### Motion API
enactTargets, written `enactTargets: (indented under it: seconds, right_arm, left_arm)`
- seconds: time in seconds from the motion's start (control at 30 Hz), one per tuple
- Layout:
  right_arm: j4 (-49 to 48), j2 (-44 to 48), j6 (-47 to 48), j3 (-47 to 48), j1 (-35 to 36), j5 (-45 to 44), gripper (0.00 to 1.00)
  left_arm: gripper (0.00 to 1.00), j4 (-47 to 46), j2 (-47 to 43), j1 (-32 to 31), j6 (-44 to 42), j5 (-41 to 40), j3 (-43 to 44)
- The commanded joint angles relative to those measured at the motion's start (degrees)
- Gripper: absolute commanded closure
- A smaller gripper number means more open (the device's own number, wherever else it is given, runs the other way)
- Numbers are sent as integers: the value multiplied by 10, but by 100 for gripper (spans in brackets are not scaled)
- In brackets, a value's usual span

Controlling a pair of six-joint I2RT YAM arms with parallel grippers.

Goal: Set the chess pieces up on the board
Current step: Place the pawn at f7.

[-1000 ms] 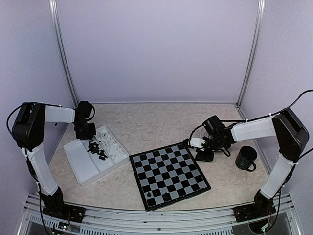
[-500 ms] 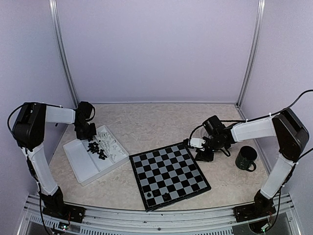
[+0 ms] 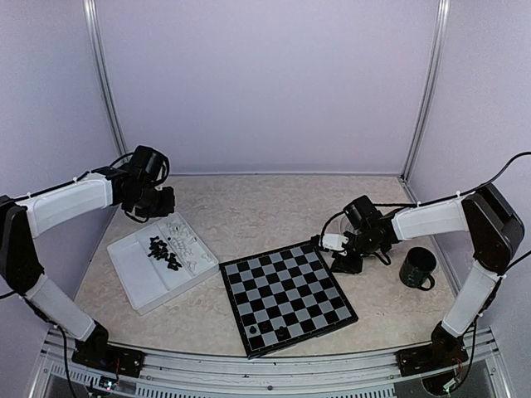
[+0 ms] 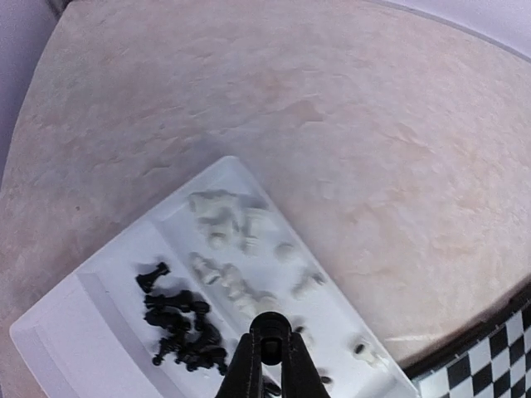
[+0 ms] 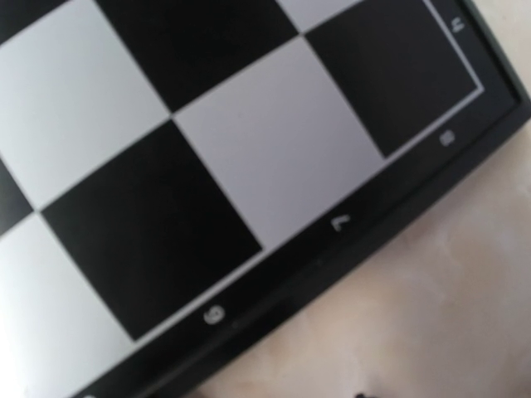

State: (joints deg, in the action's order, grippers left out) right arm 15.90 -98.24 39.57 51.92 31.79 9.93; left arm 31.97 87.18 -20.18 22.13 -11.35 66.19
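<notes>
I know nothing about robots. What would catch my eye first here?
The black-and-grey chessboard in the centre is almost bare, with just two black pieces near its front edge. To its left, a white tray holds a heap of tiny black and white chess pieces, and the left gripper hangs shut above it. The right gripper sits low beside the board's far right corner, with a dark green mug further right.

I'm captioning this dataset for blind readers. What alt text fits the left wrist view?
The left gripper, fingers shut, hangs above a white tray holding a cluster of black chess pieces beside scattered white ones; whether it holds a piece is unclear. A corner of the chessboard shows at lower right, on a beige table.
</notes>
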Motion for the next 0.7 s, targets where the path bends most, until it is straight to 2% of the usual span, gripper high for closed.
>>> enactTargets:
  seconds: [0.0,0.1,0.3,0.47,0.67]
  right_arm:
    - [23,-6,-2,-12,13,0,55]
    - [13,1,-12,-13,13,-1,55]
    - [7,0,-24,-7,4,-29,55]
    - [-5,11,-31,-8,-13,-47,55]
    - [-1,3,-27,-7,-14,-50,55]
  left_arm:
    - [98,35,-16,-121,-32,39,35]
    - [99,-1,-17,-233,-37,48,41]
    - [98,0,56,-375,-75,131,99]
    - [98,29,118,-434,-88,158,126]
    - [98,68,167,-476,-98,168,147]
